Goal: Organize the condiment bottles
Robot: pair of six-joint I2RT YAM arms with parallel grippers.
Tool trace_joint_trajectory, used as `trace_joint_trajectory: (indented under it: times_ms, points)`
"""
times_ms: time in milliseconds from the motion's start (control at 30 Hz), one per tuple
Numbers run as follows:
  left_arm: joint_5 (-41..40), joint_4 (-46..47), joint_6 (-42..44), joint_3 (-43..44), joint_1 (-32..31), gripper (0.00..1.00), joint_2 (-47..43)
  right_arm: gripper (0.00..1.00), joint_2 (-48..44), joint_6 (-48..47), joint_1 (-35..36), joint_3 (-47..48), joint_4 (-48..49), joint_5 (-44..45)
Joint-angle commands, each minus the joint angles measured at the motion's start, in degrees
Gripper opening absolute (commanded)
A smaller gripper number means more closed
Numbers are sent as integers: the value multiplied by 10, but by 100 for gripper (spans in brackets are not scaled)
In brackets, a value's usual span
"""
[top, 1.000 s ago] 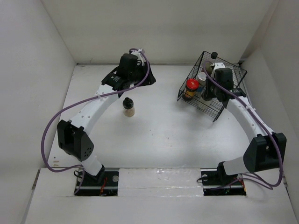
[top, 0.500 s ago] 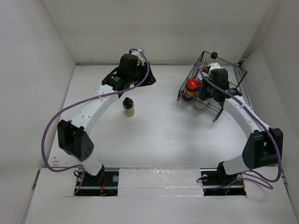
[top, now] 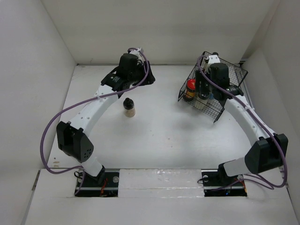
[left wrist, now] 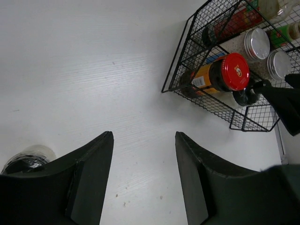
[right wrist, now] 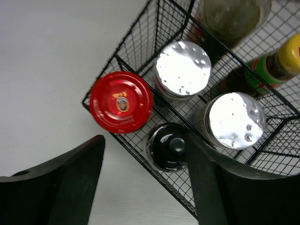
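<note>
**A:** Where do the condiment bottles stand?

**B:** Most are packed upright in the wire basket (top: 232,77) at the far right of the table (top: 159,136). The red-lidded jar (right wrist: 121,101) sits in its near-left corner, a black-capped shaker (right wrist: 168,147) just beside it, and the two silver-lidded jars (right wrist: 183,69) behind, side by side. The yellow-capped bottle (right wrist: 276,64) leans at the far right, and a dark bottle (right wrist: 229,16) stands at the far end. One more shaker (top: 129,107) stands alone on the table, left of centre, well apart from the basket.

**A:** Why packed so tightly?

**B:** I judge the basket is the collecting place, so the jars are kept upright and close to leave room for the last one.

**A:** And the right gripper (right wrist: 145,183)?

**B:** It hangs straight down above the basket's near-left part, fingers wide apart, holding nothing; the black-capped shaker lies between them in the wrist view.

**A:** The left gripper (left wrist: 144,180)?

**B:** That arm reaches to the far middle of the table, wrist bent downward. Its fingers are apart and empty, and the lone shaker shows at the left edge of its view, beside the left finger.
</note>
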Motion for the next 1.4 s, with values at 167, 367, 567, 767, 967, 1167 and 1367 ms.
trace_joint_trajectory:
  times_ms: [167, 367, 567, 767, 967, 1167, 1367]
  points:
    - [-126, -32, 30, 88, 14, 51, -52, 0, -34, 2, 131, -12, 90, -96]
    - [-71, -46, -60, 117, 119, 56, -70, 50, 69, -39, 276, 40, 134, -137]
    - [-48, -34, -95, 143, 180, 58, -76, 81, 219, -67, 324, 152, 166, -150]
    - [-62, -33, -73, 96, 180, 58, -113, 82, 303, -67, 335, 240, 166, -150]
    - [-67, -33, -50, 75, 180, 59, -112, 76, 357, -67, 335, 284, 161, -150]
    - [-72, -33, -50, 81, 180, 59, -102, 61, 403, -67, 353, 335, 161, -134]
    - [-72, -33, -44, 81, 180, 59, -90, 38, 436, -54, 358, 359, 161, -123]
